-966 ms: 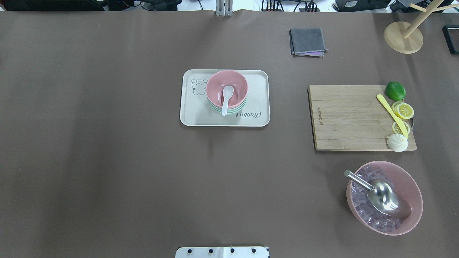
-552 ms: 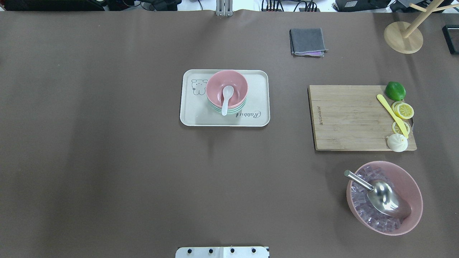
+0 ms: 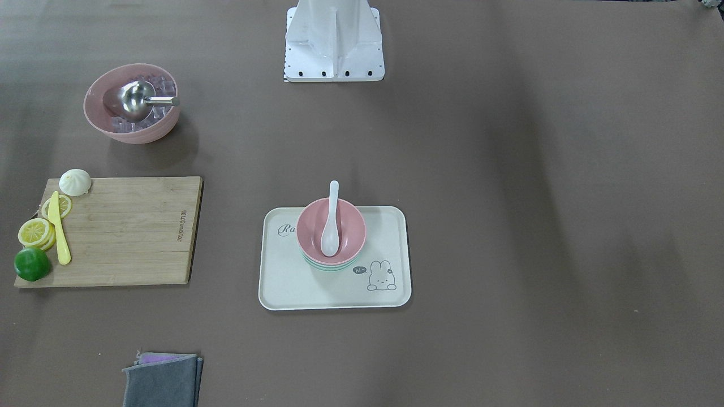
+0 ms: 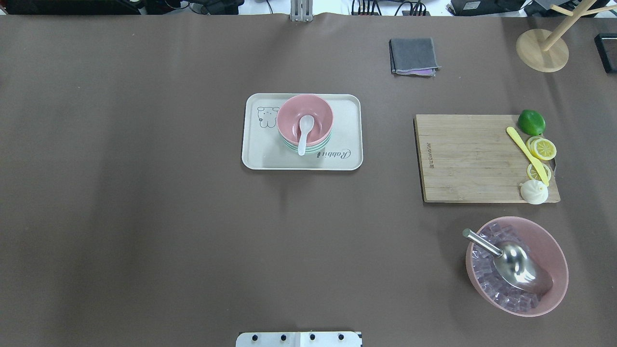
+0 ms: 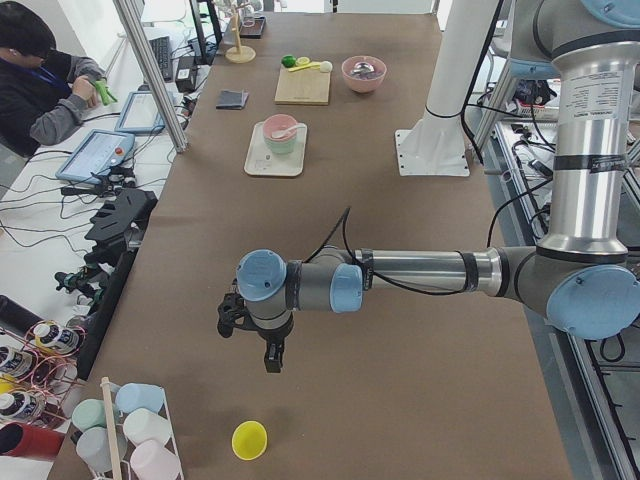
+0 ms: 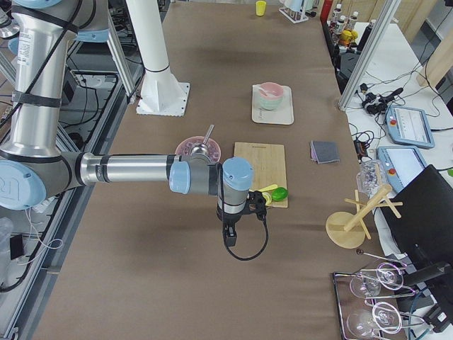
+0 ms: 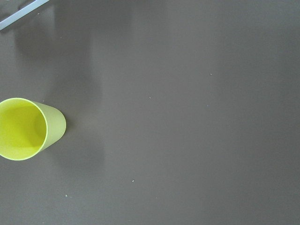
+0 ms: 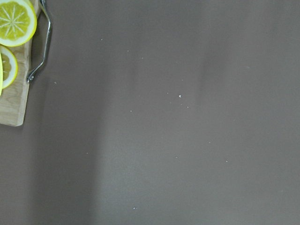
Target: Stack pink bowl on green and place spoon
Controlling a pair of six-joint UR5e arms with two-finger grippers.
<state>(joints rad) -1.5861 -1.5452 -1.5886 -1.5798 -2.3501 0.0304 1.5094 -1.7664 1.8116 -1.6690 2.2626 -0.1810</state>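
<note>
Left claw and right claw hung above opposite ends of the table; whether either was spread or pressed together, I could not tell. Mid-table, nearer the far edge, the pink bowl sat on the green bowls, with the spoon inside.

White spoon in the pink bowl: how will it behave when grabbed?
Probably stiff and light: the spoon looks small, solid. Its smooth surface may slip in the jaws. Its handle overhangs the pink bowl rim, so a nudge could pivot it.

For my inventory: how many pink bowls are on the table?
2. The pink bowl tops the green stack on the tray; a larger pink bowl holds clear cubes. Others may be nested unseen.
</note>
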